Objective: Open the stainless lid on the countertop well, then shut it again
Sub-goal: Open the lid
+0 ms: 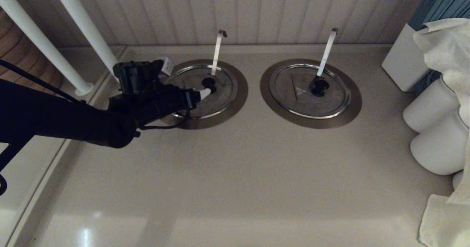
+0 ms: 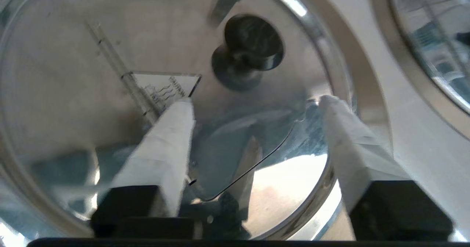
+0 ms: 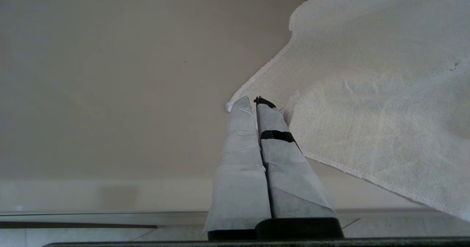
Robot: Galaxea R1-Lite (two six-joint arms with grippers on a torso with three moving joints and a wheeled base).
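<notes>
The stainless lid lies flat on the left countertop well, inside its wide steel flange. A slim hook-tipped handle rises through the lid's notch. My left gripper hovers low over the lid, open, its white fingertips just short of the black knob and apart from it. In the left wrist view the gripper has nothing between its fingers, and the triangular mark lies beside one tip. My right gripper is shut and empty above the counter, outside the head view.
The twin lid with the broader white handle sits to the right. White canisters, a draped cloth and a box crowd the right edge. White pipes stand at the back left. A cloth lies by the right gripper.
</notes>
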